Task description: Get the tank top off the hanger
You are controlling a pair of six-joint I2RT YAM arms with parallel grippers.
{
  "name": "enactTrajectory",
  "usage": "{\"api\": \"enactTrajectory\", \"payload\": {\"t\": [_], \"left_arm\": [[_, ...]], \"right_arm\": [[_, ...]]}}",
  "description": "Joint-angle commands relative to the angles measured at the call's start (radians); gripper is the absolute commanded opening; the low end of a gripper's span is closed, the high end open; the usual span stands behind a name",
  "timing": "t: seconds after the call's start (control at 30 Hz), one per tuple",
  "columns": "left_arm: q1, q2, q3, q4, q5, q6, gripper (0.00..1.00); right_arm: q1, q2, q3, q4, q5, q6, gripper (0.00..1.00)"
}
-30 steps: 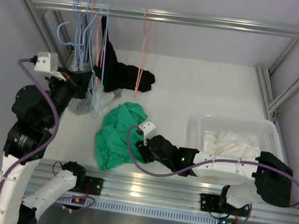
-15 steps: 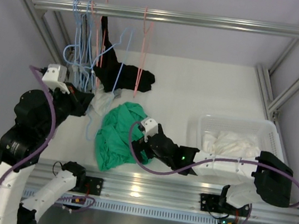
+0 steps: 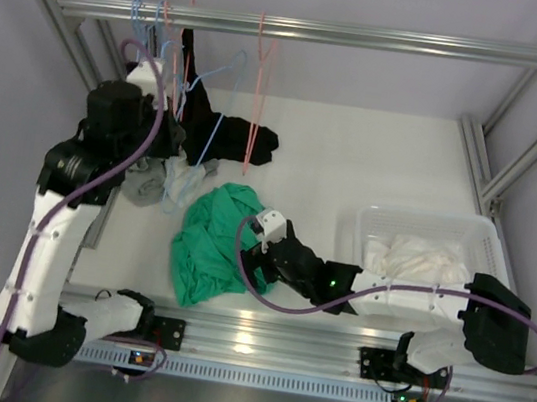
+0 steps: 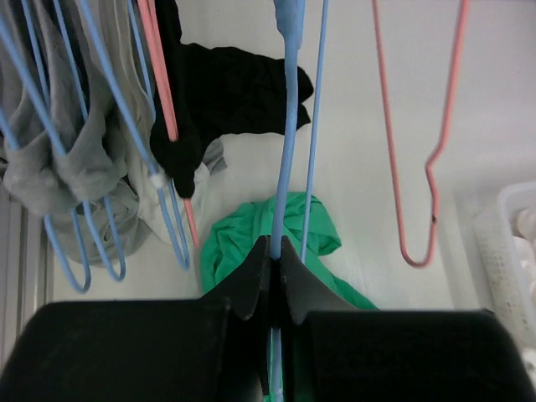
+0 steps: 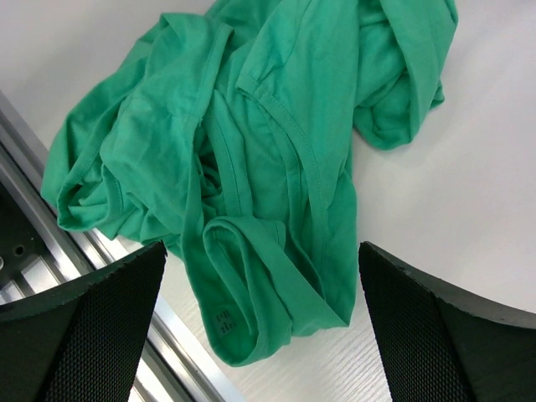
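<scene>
Green tank top off the hanger — heaped on the table.
It lies crumpled near the table's front edge. The left end effector is clamped on the wire of a bare blue hanger, up by the clothes rail. The right end effector hovers just over the green cloth — fingers spread wide, holding nothing.
</scene>
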Motion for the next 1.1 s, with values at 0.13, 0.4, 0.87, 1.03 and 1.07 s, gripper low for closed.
{"api": "enactTrajectory", "payload": {"t": [0.13, 0.4, 0.87, 1.03, 1.07], "left_arm": [[-0.007, 0.214, 0.274, -0.028, -0.070, 0.070, 0.00], [-0.033, 0.370, 0.455, -0.060, -0.125, 0.093, 0.00], [-0.034, 0.633, 0.659, -0.152, -0.179, 0.109, 0.00], [-0.039, 0.651, 0.612, -0.171, -0.189, 0.105, 0.00], [-0.047, 0.636, 0.572, -0.175, -0.200, 0.104, 0.00]], "right_arm": [[-0.030, -0.085, -0.026, 0.061, 0.022, 0.011, 0.96], [-0.042, -0.106, -0.055, 0.061, 0.025, 0.014, 0.97], [-0.066, -0.106, -0.058, 0.062, 0.013, 0.007, 0.97], [-0.076, -0.108, -0.069, 0.073, 0.002, 0.008, 0.97], [-0.079, -0.108, -0.072, 0.076, -0.002, 0.010, 0.97]]}}
